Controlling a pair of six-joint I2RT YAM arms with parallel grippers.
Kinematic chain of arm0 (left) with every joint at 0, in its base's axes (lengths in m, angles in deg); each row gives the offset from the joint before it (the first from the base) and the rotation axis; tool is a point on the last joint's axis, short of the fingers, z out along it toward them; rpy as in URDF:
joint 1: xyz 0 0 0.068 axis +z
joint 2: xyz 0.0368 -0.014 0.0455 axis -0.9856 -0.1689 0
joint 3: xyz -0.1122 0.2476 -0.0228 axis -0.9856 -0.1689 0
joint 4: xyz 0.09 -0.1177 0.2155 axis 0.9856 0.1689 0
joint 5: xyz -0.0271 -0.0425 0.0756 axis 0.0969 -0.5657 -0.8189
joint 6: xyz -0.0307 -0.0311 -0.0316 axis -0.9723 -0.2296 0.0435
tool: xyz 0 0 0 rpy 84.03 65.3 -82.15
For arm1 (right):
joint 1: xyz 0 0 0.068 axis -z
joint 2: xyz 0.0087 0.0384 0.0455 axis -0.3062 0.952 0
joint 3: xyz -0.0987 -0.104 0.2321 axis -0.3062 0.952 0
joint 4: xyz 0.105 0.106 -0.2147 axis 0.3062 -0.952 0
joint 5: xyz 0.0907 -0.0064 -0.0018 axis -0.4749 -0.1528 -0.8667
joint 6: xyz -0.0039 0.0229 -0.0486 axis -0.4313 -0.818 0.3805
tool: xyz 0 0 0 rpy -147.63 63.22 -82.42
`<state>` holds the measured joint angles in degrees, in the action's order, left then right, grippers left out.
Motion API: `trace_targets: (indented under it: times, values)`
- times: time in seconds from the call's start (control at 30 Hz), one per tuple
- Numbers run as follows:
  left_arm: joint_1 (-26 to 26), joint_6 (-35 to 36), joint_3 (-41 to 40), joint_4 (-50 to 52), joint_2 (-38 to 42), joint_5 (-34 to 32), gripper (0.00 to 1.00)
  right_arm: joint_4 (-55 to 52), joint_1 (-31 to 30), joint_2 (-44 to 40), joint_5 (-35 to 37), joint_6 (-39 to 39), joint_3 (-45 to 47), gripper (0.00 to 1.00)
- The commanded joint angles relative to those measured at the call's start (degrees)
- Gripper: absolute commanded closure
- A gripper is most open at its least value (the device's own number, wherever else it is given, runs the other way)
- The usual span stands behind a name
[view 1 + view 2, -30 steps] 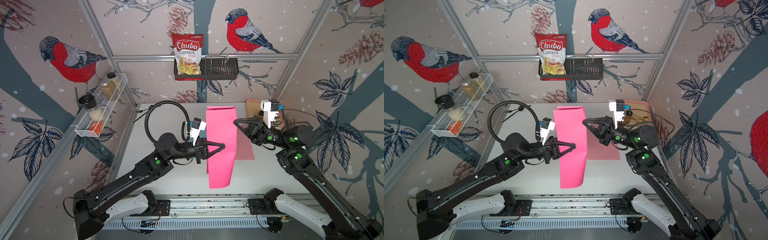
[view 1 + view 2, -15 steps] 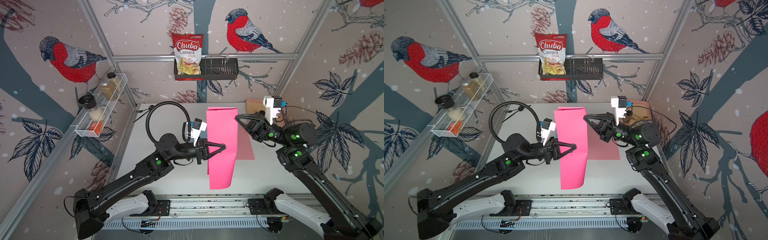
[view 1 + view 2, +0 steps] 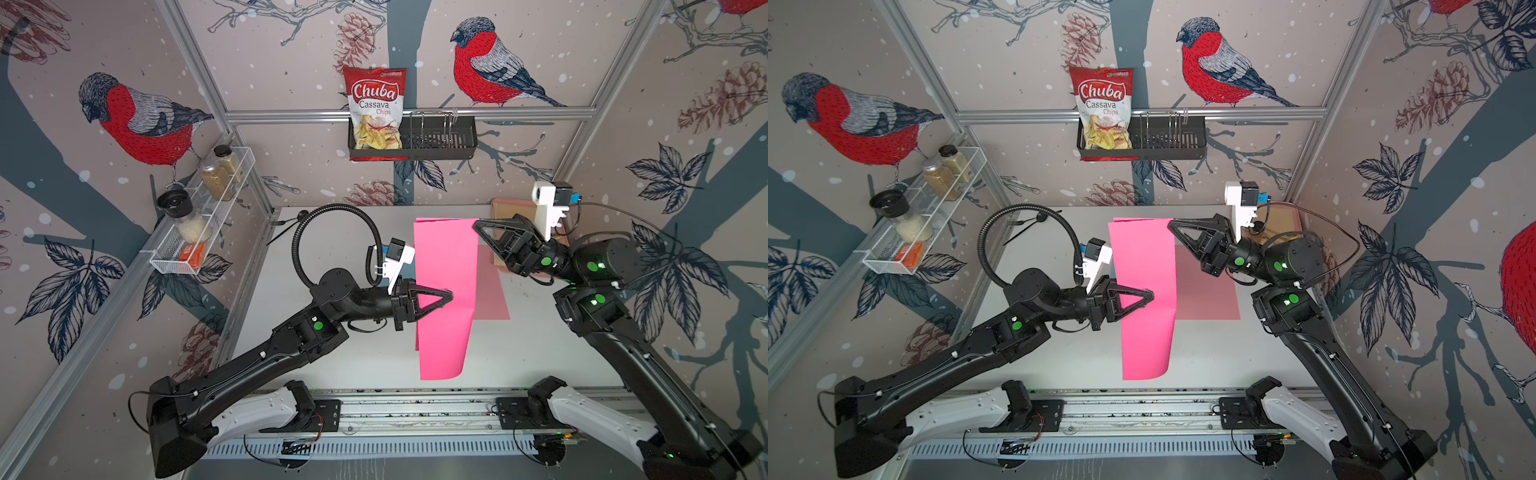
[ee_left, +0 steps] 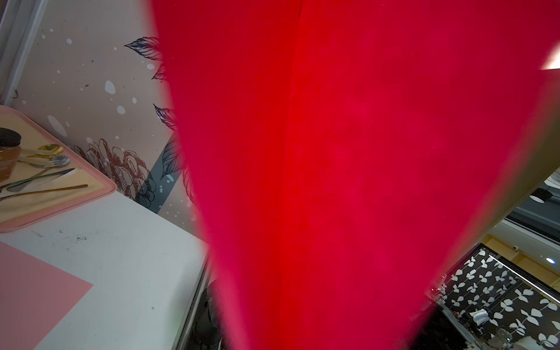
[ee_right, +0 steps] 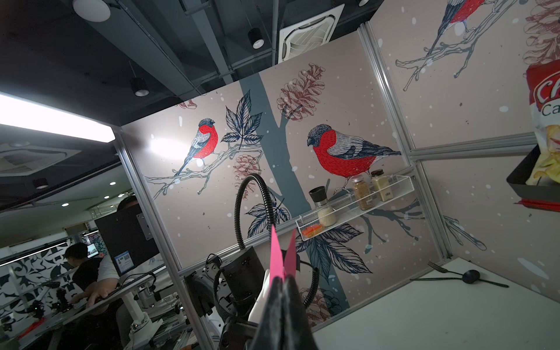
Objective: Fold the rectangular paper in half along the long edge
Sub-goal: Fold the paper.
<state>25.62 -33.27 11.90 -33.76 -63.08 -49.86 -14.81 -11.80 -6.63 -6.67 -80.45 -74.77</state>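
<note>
The bright pink rectangular paper hangs in the air above the table, doubled over, its near end curling. My left gripper is shut on the paper at mid-length, coming in from its left edge. My right gripper is shut on the far right corner. In the right wrist view the closed fingertips pinch two pink layers that stick out beyond them. The paper fills the left wrist view and hides that gripper's jaws.
A paler pink sheet lies flat on the white table under the paper. A pink tray with cutlery and a jar sits at the back right. A black fork and spoon lie at the back left.
My right gripper has moved toward the far corner of the paper and closed on it. The left gripper and the paper have stayed almost still.
</note>
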Motion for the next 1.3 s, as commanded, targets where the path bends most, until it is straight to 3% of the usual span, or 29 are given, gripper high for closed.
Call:
trace_targets:
  times: [0.0,0.03,0.13,0.27,0.43,0.5,0.87,1.23,1.27]
  values:
    - [-0.28,0.04,-0.09,-2.09,0.23,0.29,1.00,2.30,0.18,0.27,0.00,-0.11,-0.96,0.92]
    - [-0.36,0.02,-0.06,-2.21,0.21,0.32,1.00,1.85,0.30,0.36,0.26,-0.10,-1.22,0.87]
    - [-0.45,-0.01,0.00,-2.21,0.21,0.30,1.00,3.22,0.47,0.64,-0.61,-0.66,-1.03,1.00]
    - [-0.50,0.28,0.39,-1.81,0.52,-0.07,1.00,1.83,0.49,0.24,-0.72,-0.41,-0.83,0.97]
    - [-0.54,0.12,1.48,-1.36,0.69,-0.68,1.00,-6.67,0.62,-2.01,-0.61,2.01,-0.36,0.38]
    - [-0.54,-0.41,1.56,-1.94,0.74,-0.70,1.00,-8.96,0.62,-3.49,-1.18,2.45,1.13,0.37]
    - [-0.54,-1.67,1.67,-3.54,0.65,-1.82,1.00,-14.57,-3.91,-12.23,-0.07,1.92,9.79,0.45]
    - [-0.54,-2.93,2.81,-5.04,-1.28,-1.35,1.00,-22.76,-11.13,-14.67,6.18,7.48,10.07,0.99]
    - [-0.54,-3.06,3.03,-5.12,-1.36,-1.36,1.00,-23.16,-11.15,-14.97,6.29,7.70,10.21,1.00]
